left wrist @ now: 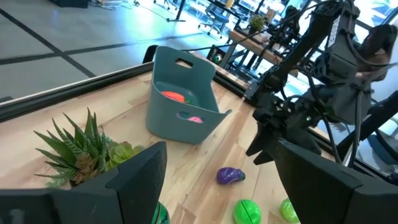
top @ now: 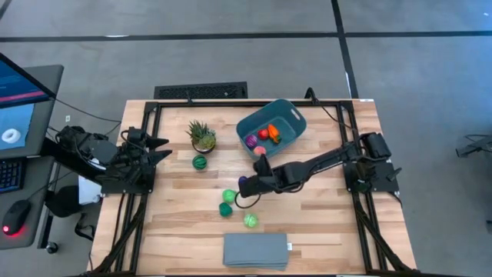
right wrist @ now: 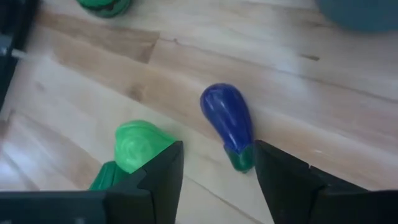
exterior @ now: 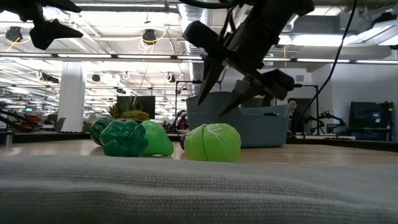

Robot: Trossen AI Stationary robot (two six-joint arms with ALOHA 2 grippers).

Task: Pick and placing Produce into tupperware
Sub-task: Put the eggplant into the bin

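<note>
Two spread fingers (right wrist: 161,180) above eggplant (right wrist: 227,126)

A spiky green potted plant (top: 202,135) stands on the wooden tabletop (top: 323,223) toward ten o'clock from its middle. A flat grey-blue slab (top: 256,251) lies at the six o'clock edge. Off the tabletop at nine o'clock sit a monitor (top: 17,104), a keyboard (top: 9,174) and a mouse (top: 15,216). In the low view a person (exterior: 291,114) sits in the room behind
</note>
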